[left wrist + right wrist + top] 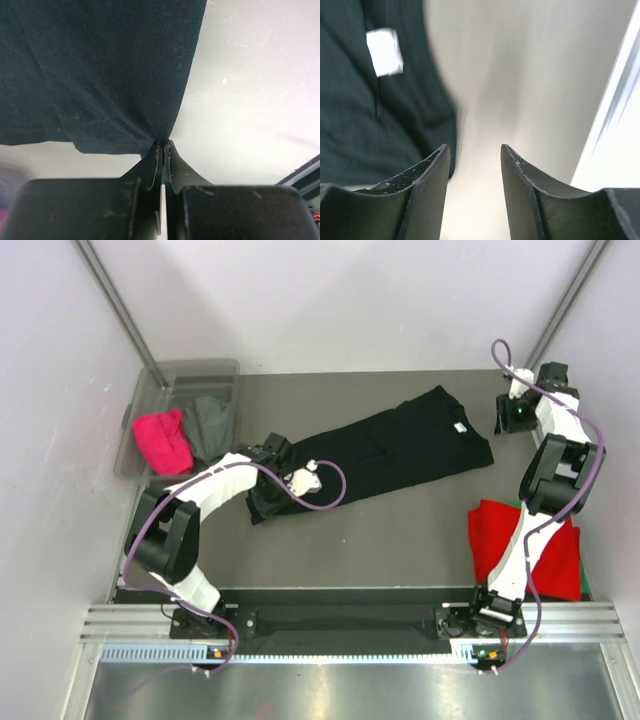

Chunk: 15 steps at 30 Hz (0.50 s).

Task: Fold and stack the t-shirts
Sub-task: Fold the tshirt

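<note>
As the desk (400,530) is carrying the black shirt (400,440) slantwise, near-left to far-right, left jaws are pinching its near-left hem; right jaws are hanging open, empty, just beside its collar end.

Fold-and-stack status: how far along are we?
Done: red t-shirt looks folded near the right base. In hand: black t-shirt lies spread out, left claw shut on its edge, right claw open, holding nothing. Left: pink t-shirt and grey t-shirt sit in the tub.
</note>
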Tool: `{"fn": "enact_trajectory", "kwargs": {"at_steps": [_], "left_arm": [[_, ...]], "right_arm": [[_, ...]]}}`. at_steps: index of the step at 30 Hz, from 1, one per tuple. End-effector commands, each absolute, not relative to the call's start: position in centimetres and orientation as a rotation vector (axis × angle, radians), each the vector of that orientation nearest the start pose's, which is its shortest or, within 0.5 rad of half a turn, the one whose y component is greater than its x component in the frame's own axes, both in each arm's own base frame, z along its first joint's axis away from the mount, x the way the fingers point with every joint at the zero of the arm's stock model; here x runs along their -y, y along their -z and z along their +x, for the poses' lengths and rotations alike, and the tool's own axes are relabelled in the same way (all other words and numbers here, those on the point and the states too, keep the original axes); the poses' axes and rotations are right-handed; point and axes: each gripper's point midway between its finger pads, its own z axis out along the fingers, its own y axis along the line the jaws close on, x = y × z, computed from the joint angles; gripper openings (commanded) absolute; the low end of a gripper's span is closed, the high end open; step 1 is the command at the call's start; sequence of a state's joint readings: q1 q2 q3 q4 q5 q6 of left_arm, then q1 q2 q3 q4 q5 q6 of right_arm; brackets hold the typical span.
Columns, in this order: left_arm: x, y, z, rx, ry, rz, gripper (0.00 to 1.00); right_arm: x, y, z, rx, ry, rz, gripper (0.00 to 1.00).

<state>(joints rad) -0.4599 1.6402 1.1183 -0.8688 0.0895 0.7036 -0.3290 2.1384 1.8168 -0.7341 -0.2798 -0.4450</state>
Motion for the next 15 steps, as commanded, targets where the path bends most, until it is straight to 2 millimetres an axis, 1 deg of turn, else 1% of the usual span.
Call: {"fn": "enact_trajectory", "kwargs": {"at_steps": [1,2,3,6,7,10,12,13,15], "left_arm": [[12.1,-5.9,24.5,-2.509,0.152,1.617,0.00],[12.1,-6.1,24.3,-2.511,0.154,1.613,0.00],[12.2,-6.0,24.1,-2.512,0.159,1.616,0.00],[12.9,-6.2,23.3,-2.515,0.192,1.617,0.00],[13.1,-6.2,23.1,-2.515,0.196,1.620,0.00],[14.0,-6.0,22.4,-2.514,0.218,1.629,0.00],[14.4,-5.7,21.9,-2.517,0.223,1.641,0.00],[14.6,-5.7,21.7,-2.516,0.229,1.643,0.00],[15.1,-5.6,21.2,-2.517,0.231,1.657,0.00]], "right_arm": [[12.2,-7.3,50.3,-2.540,-0.208,-0.181,0.46],[11.8,-7.8,51.1,-2.516,-0.228,-0.191,0.46],[11.4,-7.5,51.4,-2.518,-0.246,-0.198,0.46],[10.2,-6.4,52.4,-2.514,-0.315,-0.216,0.46],[9.8,-5.7,52.6,-2.519,-0.335,-0.215,0.46],[8.7,-4.8,53.3,-2.522,-0.360,-0.224,0.46],[8.2,-4.4,53.5,-2.527,-0.367,-0.230,0.46],[7.9,-3.8,53.5,-2.536,-0.374,-0.235,0.46],[7.4,-3.3,53.6,-2.548,-0.372,-0.254,0.43]]}}
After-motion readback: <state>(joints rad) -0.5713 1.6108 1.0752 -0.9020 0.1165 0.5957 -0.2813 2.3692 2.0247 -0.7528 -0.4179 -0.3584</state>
